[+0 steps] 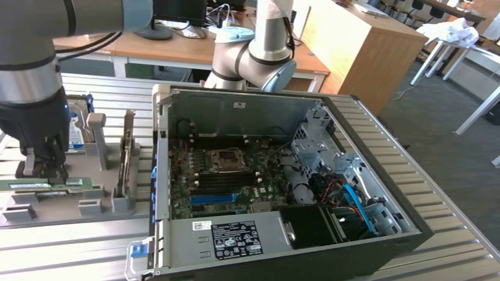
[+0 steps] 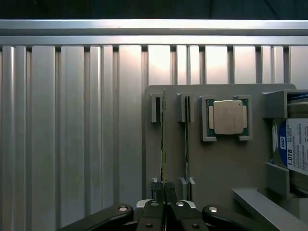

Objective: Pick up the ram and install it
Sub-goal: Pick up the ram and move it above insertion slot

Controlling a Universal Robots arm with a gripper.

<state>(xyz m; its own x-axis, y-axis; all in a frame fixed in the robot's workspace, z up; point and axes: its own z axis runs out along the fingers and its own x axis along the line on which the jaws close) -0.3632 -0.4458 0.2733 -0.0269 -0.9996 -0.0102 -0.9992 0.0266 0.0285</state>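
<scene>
The ram (image 2: 163, 139), seen edge-on from the wrist view, appears as a long, very thin green strip with small parts along its top edge; its chips and any label are turned away and cannot be made out. It hangs on its narrow edge above a grey holder (image 2: 216, 163), its two ends clear of the small upright brackets. Its long axis runs parallel to the ribs of the aluminium bench (image 2: 72, 134) and parallel to a second stick (image 2: 186, 139) still in the holder just beside it. One end points straight at the tool (image 2: 164, 190). The tool's two fingers are drawn almost together at this near end and, as far as the narrow view allows, pinch the board between them, with the ram lifted out of its brackets. On the same holder, beyond the second stick, lie a square silver processor chip (image 2: 227, 117) in its own recess and a hard drive (image 2: 294, 149) at the far side. In the exterior view the arm (image 1: 31, 88) reaches down over the holder at the exterior view's left, well apart from the open computer case (image 1: 234, 111), whose motherboard (image 1: 195, 175) shows a blue slot (image 1: 212, 199).
</scene>
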